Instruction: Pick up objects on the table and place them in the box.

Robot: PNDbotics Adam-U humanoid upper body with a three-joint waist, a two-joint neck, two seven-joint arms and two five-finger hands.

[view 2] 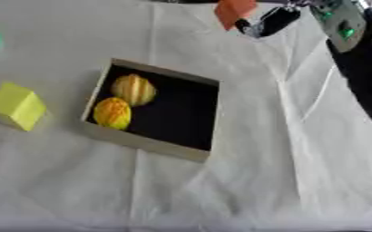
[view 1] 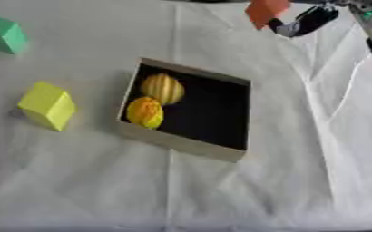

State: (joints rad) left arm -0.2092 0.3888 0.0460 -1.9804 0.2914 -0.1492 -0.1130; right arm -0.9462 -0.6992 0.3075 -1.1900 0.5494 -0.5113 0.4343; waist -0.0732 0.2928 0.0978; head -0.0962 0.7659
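While my right hand (view 1: 304, 21) hangs at the far right of the table, its fingers are pinched on an orange block (view 1: 266, 11) held up off the white cloth (view 1: 221, 190), beyond the box's far right corner. The shallow cardboard box (view 1: 181, 144) sits mid-table with a striped tan croissant and a yellow-orange ball touching along its left wall. A yellow block (view 1: 48, 105) lies well left of it, a green block (view 1: 5, 35) farther back.

Open box (view 1: 181, 144), black inside, holds a croissant and a yellow-orange ball (view 1: 162, 88) at left wall; yellow block (view 1: 47, 105), green block (view 1: 5, 35) left.
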